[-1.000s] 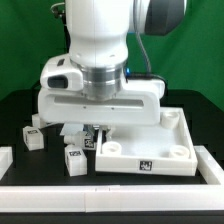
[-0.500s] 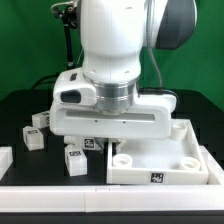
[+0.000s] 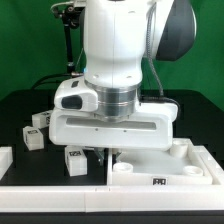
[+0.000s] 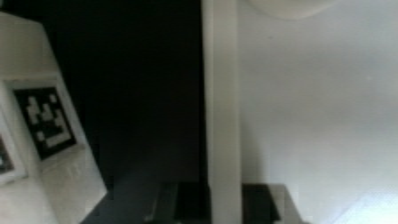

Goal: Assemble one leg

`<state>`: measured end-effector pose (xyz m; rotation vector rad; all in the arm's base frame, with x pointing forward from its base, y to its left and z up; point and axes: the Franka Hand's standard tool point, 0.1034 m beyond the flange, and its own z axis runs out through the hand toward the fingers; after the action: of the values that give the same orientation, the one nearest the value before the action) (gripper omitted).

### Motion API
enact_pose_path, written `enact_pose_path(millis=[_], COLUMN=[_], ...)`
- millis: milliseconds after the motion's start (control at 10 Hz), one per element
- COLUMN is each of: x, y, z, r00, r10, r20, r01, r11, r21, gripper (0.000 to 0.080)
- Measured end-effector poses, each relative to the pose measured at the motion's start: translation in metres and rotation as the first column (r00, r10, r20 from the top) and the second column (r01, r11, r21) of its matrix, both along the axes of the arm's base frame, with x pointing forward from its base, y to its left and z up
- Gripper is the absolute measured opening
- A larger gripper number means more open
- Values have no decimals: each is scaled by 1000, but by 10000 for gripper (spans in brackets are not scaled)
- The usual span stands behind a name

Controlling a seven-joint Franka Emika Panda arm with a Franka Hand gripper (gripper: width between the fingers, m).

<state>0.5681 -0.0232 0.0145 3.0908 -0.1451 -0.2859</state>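
My gripper (image 3: 106, 152) is low over the table, largely hidden under the arm's white hand. In the wrist view its two dark fingers (image 4: 185, 203) stand on either side of the raised rim (image 4: 222, 100) of the large flat white piece (image 3: 150, 172), shut on it. That piece, with round sockets, lies at the exterior view's front right. Three small white tagged legs lie to the exterior view's left: one (image 3: 42, 119), another (image 3: 31, 139) and a third (image 3: 75, 158) nearest the gripper. A tagged leg (image 4: 45, 120) also shows beside the rim in the wrist view.
A white raised border (image 3: 50, 196) runs along the table's front. Another white block end (image 3: 5, 160) sits at the exterior view's far left. A black stand (image 3: 68, 30) rises at the back. The table top is black.
The arm has moved forward and to the exterior view's right, and the large flat white piece has slid the same way with it. The legs have stayed put.
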Motion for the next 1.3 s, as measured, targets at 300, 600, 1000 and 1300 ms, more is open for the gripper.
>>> enact_pose_path(millis=[300,600,1000,1300], x=[0,10,19,23], y=[0,0,1,2], z=[0,-3,-4,-4], r00=[1000,1000,1000,999], r10=[-1,-9,-7,-12], r20=[0,-2,16,33], r01=[1,9,8,12], r11=[1000,1000,1000,1000], r21=[0,-4,-8,-12], gripper=[54,54,55,56])
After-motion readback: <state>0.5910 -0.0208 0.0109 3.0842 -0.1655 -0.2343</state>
